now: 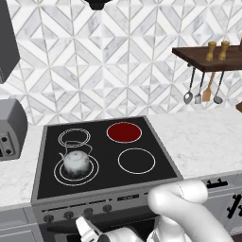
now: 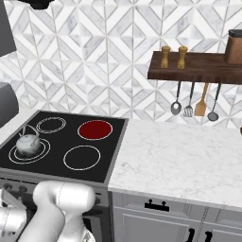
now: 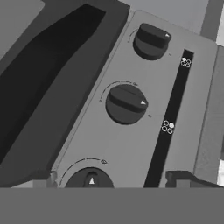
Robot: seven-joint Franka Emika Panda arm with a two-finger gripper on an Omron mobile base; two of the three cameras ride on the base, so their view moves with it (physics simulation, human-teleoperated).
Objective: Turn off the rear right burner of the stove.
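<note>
Your claw hangs spread before the stove panel, the rear right burner glowing red; you're probably mid-approach, so next centre on its knob.

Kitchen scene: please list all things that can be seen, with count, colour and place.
stove: one, black glass top, grey front, centre.
rear right burner: one, glowing deep red.
other burner rings: three, white outlines, unlit.
kettle: one, silver, on front left burner.
knobs: row, dark, on the stove's front panel.
toaster oven: one, grey, counter left of stove.
counter: white marble, right of stove.
shelf: one, dark wood, on wall at right.
shakers: two, tan, on shelf.
utensils: four, hanging under shelf.
tool: one, open, fingertips dark, before the knobs.
</note>
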